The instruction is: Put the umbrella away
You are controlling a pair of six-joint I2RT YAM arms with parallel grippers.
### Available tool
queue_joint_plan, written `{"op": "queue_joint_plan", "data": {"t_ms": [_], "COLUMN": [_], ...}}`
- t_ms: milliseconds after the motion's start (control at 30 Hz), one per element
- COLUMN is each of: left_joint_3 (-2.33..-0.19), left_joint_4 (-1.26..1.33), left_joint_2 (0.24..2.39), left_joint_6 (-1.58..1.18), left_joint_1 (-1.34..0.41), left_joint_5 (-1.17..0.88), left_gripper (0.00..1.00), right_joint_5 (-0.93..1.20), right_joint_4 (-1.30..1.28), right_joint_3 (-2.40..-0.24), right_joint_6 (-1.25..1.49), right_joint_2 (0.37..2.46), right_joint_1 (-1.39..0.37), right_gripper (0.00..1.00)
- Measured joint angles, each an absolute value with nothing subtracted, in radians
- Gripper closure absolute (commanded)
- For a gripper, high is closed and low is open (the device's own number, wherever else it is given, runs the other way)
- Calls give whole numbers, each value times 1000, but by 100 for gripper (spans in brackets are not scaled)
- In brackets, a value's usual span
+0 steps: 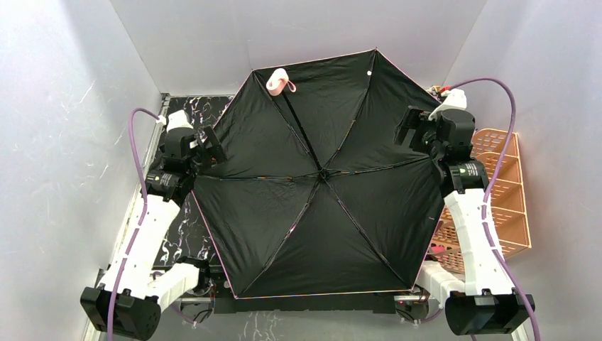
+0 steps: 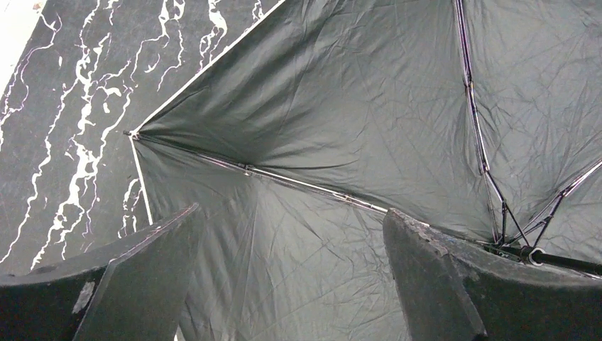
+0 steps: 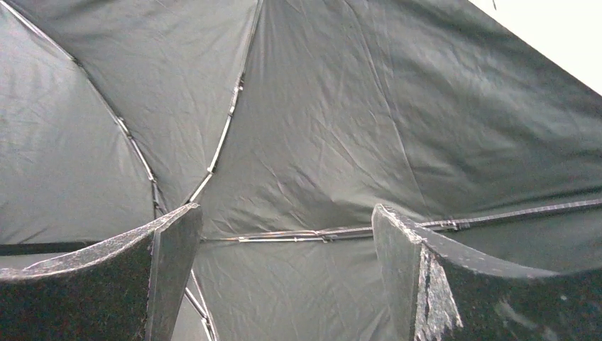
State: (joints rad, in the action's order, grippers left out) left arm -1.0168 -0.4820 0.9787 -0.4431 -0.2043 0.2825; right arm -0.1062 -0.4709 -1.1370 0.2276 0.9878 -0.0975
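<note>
The umbrella point(image 1: 323, 185) lies fully open on the table, its black face and thin ribs up, covering most of the table. Its pink handle and strap point(image 1: 278, 82) stick up at the far edge. My left gripper point(image 1: 208, 148) is open above the canopy's left rim. In the left wrist view point(image 2: 291, 280) black fabric and a rib tip point(image 2: 132, 133) lie under it. My right gripper point(image 1: 415, 129) is open above the canopy's right rim. In the right wrist view point(image 3: 284, 277) a rib point(image 3: 298, 234) runs between the jaws, below them. Neither holds anything.
The table top point(image 1: 186, 114) is black marble with white veins and shows only at the left. An orange mesh organiser rack point(image 1: 507, 199) stands at the right edge, behind my right arm. Grey walls close in on three sides.
</note>
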Motion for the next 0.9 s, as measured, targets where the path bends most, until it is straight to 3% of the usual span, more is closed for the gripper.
{"op": "queue_joint_plan", "data": {"t_ms": [900], "left_joint_3": [-1087], "left_joint_4": [-500], "left_joint_2": [1010], "left_joint_6": [-345], "left_joint_1": [-171], "left_joint_5": [109], "left_gripper": [2], "right_joint_5": [178], "right_joint_4": [-468], "right_joint_3": [-1225], "right_joint_6": [183], "right_joint_2": [1075], "right_joint_1": [-37], "right_gripper": [1]}}
